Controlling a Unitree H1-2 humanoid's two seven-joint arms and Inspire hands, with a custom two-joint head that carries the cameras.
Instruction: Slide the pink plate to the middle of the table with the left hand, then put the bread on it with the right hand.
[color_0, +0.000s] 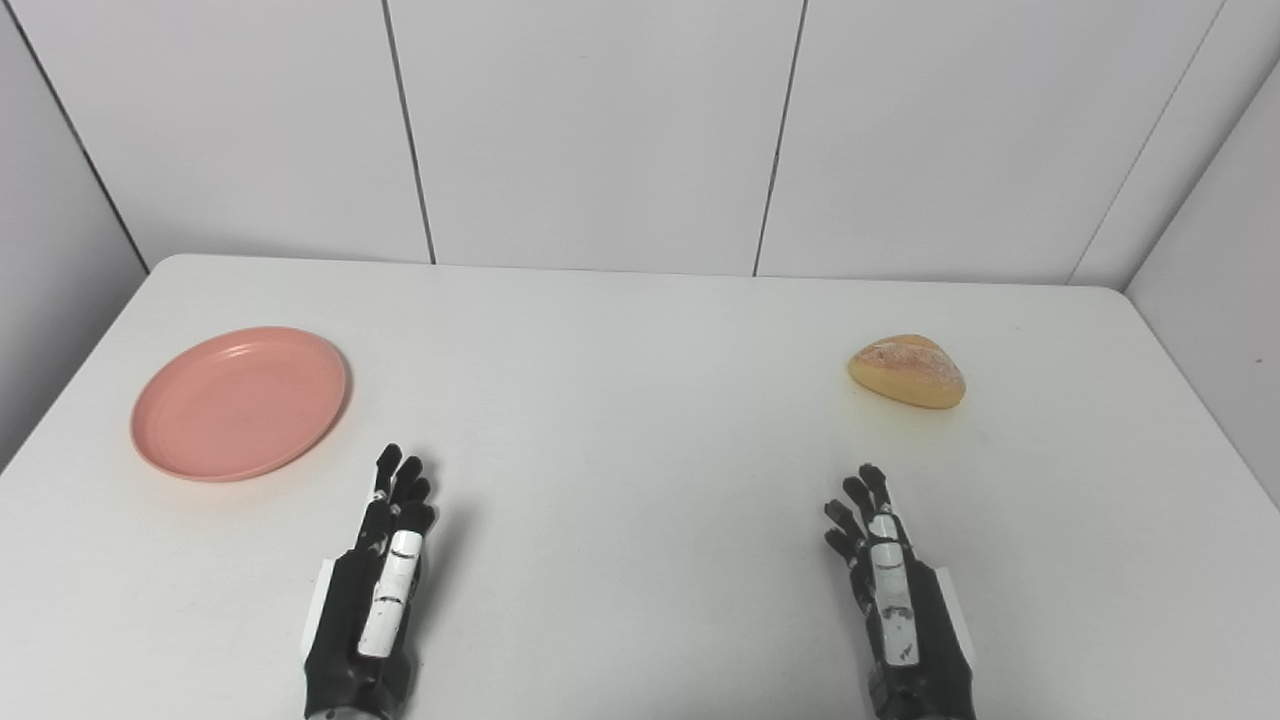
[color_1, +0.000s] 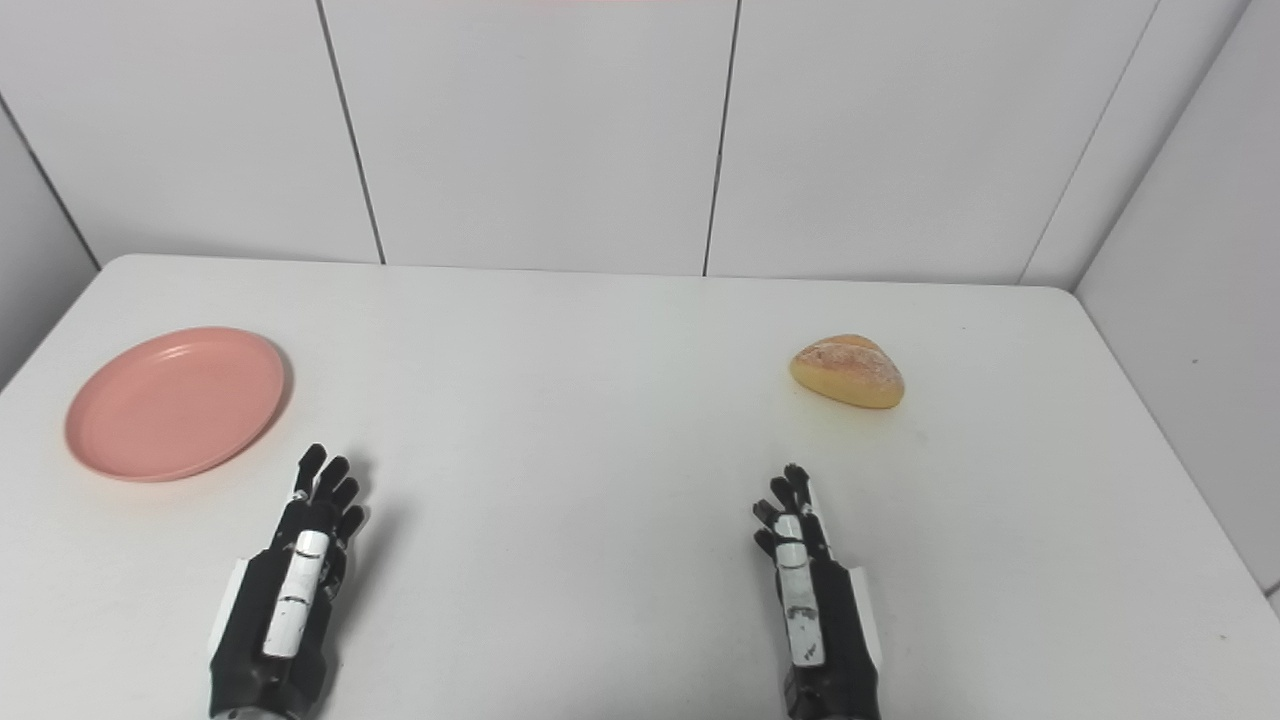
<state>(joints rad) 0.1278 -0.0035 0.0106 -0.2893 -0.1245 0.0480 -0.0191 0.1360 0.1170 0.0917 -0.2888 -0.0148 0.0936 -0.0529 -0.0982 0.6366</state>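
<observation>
My left hand (color_0: 385, 570) rests low over the near part of the table (color_0: 640, 420), fingers stretched forward and a little apart, holding nothing. The pink plate (color_0: 240, 402) lies ahead of it and off to the left, near the table's left edge, flat on the surface and empty. It is round, so it has no long axis to line up with; what matters is that its near right rim is the part closest to my fingertips, with a clear gap between them. To slide it toward the middle, I judge I must reach forward and left past that rim, then draw the plate rightward. My right hand (color_0: 890, 580) waits on the other side, also extended, fingers apart and empty. The bread (color_0: 908, 371) sits ahead of it and slightly right, well apart from the plate, its long axis running roughly left to right with the narrower end toward the left. Each hand is plainly nearer to its own object. Nothing lies on the bare surface between the plate and the table's centre, so the path looks unobstructed.
</observation>
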